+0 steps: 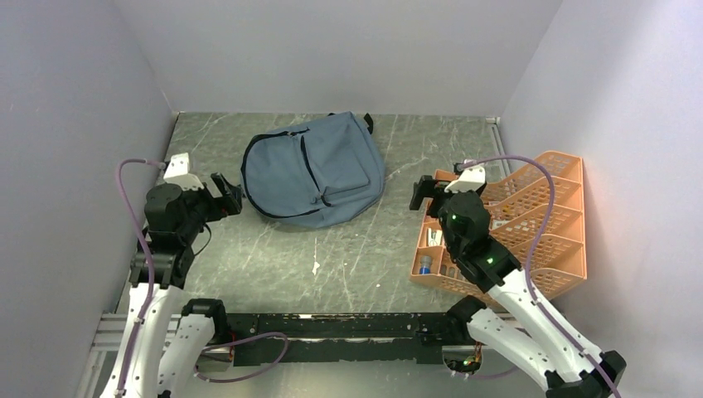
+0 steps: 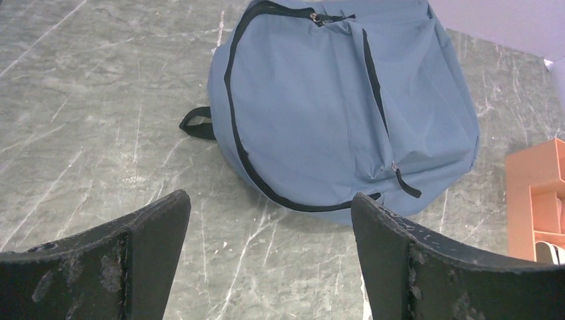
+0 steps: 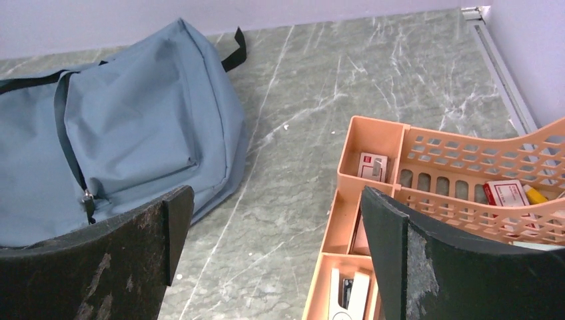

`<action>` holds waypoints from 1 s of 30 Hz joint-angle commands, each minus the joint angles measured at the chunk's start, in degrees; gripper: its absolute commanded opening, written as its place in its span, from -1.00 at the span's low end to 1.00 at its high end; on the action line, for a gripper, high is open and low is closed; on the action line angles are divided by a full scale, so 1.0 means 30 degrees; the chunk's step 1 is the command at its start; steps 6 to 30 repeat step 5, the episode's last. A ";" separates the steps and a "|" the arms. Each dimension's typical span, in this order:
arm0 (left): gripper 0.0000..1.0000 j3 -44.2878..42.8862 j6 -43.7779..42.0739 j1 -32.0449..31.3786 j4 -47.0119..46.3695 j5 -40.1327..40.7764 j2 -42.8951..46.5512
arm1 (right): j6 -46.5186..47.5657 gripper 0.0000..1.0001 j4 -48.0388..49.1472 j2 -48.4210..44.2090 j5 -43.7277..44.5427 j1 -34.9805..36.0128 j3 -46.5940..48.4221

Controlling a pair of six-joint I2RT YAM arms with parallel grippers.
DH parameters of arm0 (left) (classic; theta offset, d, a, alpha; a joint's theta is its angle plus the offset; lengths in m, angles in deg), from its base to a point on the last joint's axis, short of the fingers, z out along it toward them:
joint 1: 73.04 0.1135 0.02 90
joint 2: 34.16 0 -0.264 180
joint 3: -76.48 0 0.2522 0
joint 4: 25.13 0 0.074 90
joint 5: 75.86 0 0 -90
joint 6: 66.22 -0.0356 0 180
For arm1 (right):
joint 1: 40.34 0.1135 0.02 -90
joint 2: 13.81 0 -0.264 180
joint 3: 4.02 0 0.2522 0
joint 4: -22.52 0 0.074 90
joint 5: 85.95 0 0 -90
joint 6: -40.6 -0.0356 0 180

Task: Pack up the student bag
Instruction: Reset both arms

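Observation:
The student bag, a slate blue-grey backpack with black zips, lies flat on the marble table at the back centre, zipped shut as far as I can see. It fills the upper half of the left wrist view and the left of the right wrist view. My left gripper hovers just left of the bag, open, with bare table between its fingers. My right gripper hangs open between the bag and the orange organiser, nothing between its fingers.
An orange mesh tray organiser stands at the right, holding small stationery: a white stapler, small boxes and a blue item. Grey walls enclose the table on three sides. A metal rail runs along the right edge.

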 commanded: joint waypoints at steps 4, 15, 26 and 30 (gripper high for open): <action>0.88 0.0282 0.0303 -0.0119 0.0189 0.0770 0.0255 | 0.0440 1.00 0.1126 -0.0848 0.0830 -0.0017 -0.0171; 0.88 0.0286 0.0371 -0.0119 0.0148 0.0857 0.0230 | 0.0262 1.00 0.0962 -0.0851 0.0968 -0.0021 -0.0103; 0.88 0.0286 0.0371 -0.0119 0.0148 0.0857 0.0230 | 0.0262 1.00 0.0962 -0.0851 0.0968 -0.0021 -0.0103; 0.88 0.0286 0.0371 -0.0119 0.0148 0.0857 0.0230 | 0.0262 1.00 0.0962 -0.0851 0.0968 -0.0021 -0.0103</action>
